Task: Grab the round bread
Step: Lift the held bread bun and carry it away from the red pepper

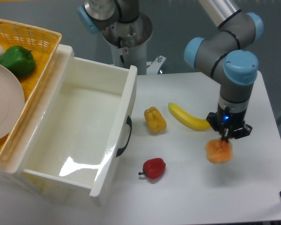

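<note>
the grey and light-blue arm's small black two-finger gripper point(226, 137) is pointing straight down over the white table point(257, 187), and it is pinching the top of the small round orange-tan bread with the lobed surface point(218, 151). the bread is hanging directly beneath the fingers, at the table's 3 o'clock side, and a soft shadow is lying on the tabletop under and around it, so it is looking lifted clear of the surface, though the gap itself is hard to judge from this angle.

from the bread, the curved yellow banana point(189, 118) is lying at about 10 o'clock, its near end just beside the gripper's body. the blocky yellow-orange bell pepper point(155, 119) is sitting farther out at 10 o'clock, past the banana and apart from it. the small glossy red pepper with the dark stem point(153, 168) is resting at roughly 8 o'clock from the bread, well apart from it.

the large white plastic bin with the dark handle point(124, 98) is taking up the table's 9 o'clock half. beyond it at 10 o'clock, the yellow woven basket point(35, 35) is holding a green bell pepper point(17, 61) and a pale round plate point(4, 105).
</note>
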